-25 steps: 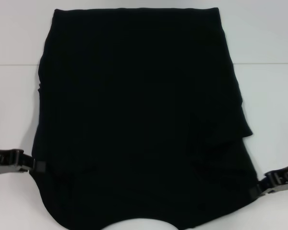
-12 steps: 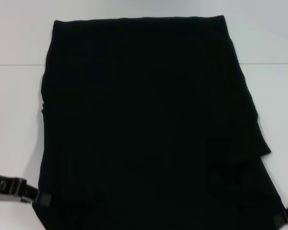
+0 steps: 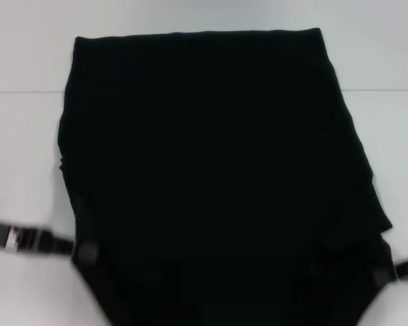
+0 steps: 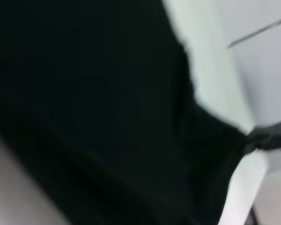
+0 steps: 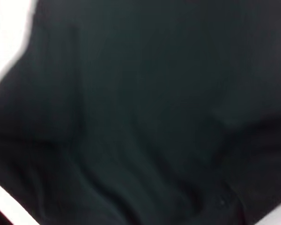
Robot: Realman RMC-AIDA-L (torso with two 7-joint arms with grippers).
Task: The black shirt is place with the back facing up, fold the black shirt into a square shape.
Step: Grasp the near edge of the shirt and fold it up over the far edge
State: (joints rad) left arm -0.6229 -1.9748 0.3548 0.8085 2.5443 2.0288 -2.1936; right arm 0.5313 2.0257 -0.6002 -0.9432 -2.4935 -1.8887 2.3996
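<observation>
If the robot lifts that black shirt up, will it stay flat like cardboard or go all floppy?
Probably floppy. The black shirt sags and wrinkles between the left gripper and the right gripper, which pinch its near corners. It likely drapes and folds easily, since a layer already lies doubled over. It looks light, so it may slide on the smooth white table.

It looks like a laboratory or test room: a plain, smooth white worktable (image 3: 27, 136) with a thin seam line (image 3: 20, 92) across it fills the view, bare of any home furniture or decoration.
</observation>
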